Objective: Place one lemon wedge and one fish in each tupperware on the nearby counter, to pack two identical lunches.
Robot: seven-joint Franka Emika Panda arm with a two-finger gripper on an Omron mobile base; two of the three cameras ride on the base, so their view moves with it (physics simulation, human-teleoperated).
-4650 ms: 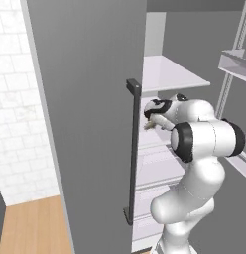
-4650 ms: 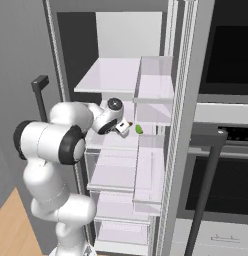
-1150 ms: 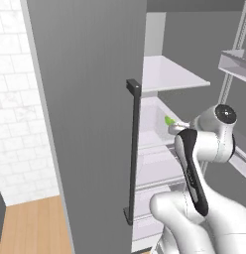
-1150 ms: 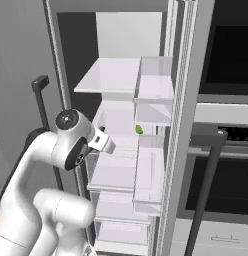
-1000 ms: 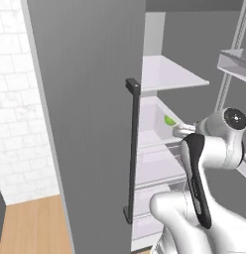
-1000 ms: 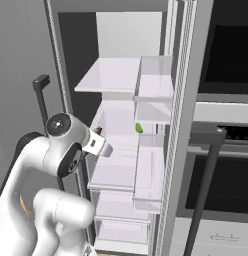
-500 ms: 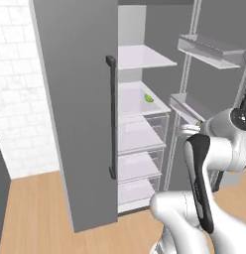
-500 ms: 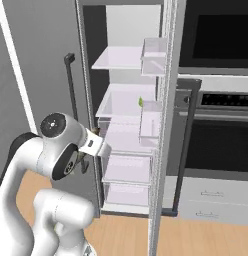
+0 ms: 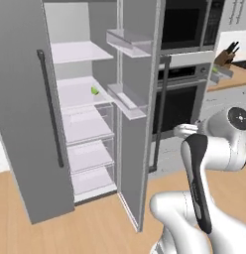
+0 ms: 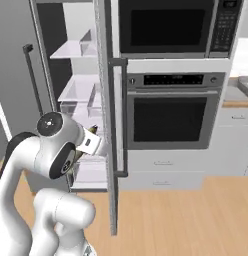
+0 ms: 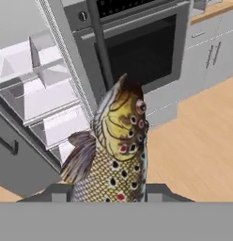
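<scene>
Flat, even rendered light reaches me from every side, bright, with no glare. Shadows stay faint; the oven [image 10: 170, 120] glass toward three o'clock reads dark. My base views look soft and coarse. Up close, the fish [image 11: 116, 150] looks sharpest.

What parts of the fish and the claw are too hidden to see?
- Fish: tail end cut off by the bottom of the hand view.
- Claw: in the right base view, fingers hidden behind the hand's own body.
- Lemon wedge: left base view, too small for detail.

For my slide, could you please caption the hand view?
Hand carrying a spotted fish past the open fridge toward the oven.
</scene>
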